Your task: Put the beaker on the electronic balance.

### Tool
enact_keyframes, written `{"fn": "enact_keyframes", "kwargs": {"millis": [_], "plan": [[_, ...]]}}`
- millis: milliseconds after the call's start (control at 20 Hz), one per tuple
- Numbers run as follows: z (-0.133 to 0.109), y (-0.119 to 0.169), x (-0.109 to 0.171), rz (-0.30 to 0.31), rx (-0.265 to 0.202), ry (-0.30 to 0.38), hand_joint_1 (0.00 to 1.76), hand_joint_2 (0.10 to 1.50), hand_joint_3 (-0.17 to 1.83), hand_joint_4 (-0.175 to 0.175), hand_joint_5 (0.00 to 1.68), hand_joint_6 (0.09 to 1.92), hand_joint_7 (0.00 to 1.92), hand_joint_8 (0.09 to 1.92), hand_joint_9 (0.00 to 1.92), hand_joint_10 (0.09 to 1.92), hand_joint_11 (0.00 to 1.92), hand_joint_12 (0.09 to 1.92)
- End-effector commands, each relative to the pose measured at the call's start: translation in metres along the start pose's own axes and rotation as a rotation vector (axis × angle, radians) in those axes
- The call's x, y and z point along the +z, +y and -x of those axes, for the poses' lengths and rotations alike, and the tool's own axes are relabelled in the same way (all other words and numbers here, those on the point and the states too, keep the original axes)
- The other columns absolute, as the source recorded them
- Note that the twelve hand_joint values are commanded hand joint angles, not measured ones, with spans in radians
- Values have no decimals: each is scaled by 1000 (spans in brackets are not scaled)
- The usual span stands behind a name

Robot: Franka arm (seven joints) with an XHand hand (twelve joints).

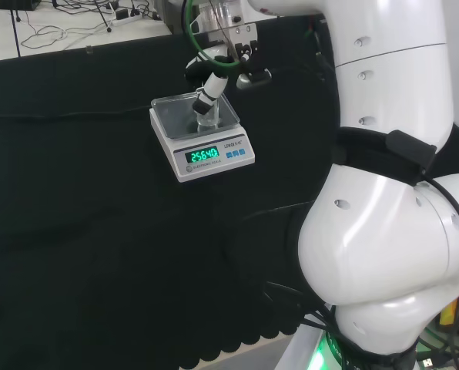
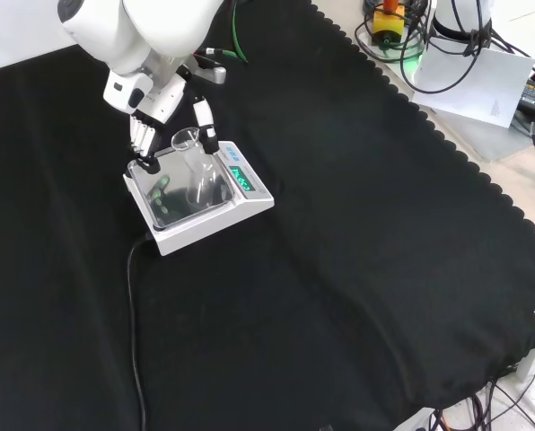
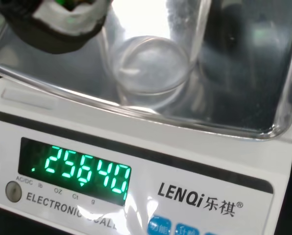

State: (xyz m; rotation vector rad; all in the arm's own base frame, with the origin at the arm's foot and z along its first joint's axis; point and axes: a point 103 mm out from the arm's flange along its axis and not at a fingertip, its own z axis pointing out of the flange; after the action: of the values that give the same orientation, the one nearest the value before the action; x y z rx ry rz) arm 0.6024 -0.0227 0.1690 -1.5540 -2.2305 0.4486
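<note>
Closest to my wrist, the beaker [image 3: 148, 66] is clear glass, round-based and upright, standing on the shiny steel pan of the balance [image 3: 136, 161], whose green display is lit. Seen from the front, my fingers [image 2: 205, 121] are open on either side of the beaker's upper wall, black tips clear of the glass. Black cloth covers the bench [image 2: 357, 269] all around.

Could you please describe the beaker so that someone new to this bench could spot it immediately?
Find the white electronic balance with the green lit display on the black cloth. On its shiny metal pan stands the beaker, under the robot hand. It is the clear, tall glass vessel there.
</note>
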Motion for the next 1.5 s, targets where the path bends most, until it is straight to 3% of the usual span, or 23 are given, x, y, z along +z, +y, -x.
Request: {"fn": "enact_keyframes", "kwargs": {"millis": [50, 250, 350, 450, 500, 600, 800, 1150, 1500], "plan": [[-1, -1, 4, -10, -4, -6, 755, 679, 128, -29, 221, 661, 302, 849, 388, 912, 606, 1320], [-4, -3, 7, -10, -11, -26, 790, 681, 149, -32, 291, 685, 431, 819, 585, 836, 684, 1282], [-7, -4, 10, 16, -21, -60, 940, 692, 241, -69, 664, 750, 760, 789, 939, 721, 959, 1142], [-9, -4, 11, 46, -28, -65, 1089, 758, 332, -10, 1102, 602, 1107, 687, 1280, 563, 1307, 927], [-9, -5, 11, 67, -30, -67, 1132, 759, 368, -13, 1229, 513, 1224, 621, 1388, 489, 1418, 833], [-12, -5, 10, 96, -30, -77, 1178, 734, 435, -56, 1352, 408, 1377, 512, 1515, 387, 1518, 704], [-17, -1, 7, 129, -32, -79, 1193, 714, 477, -72, 1394, 371, 1452, 448, 1573, 334, 1549, 638], [-20, 6, 4, 172, -24, -64, 1189, 708, 493, -53, 1385, 394, 1469, 427, 1584, 315, 1546, 615], [-16, 10, 4, 161, 0, -71, 1186, 709, 497, -43, 1373, 419, 1468, 418, 1581, 305, 1540, 611]]}}
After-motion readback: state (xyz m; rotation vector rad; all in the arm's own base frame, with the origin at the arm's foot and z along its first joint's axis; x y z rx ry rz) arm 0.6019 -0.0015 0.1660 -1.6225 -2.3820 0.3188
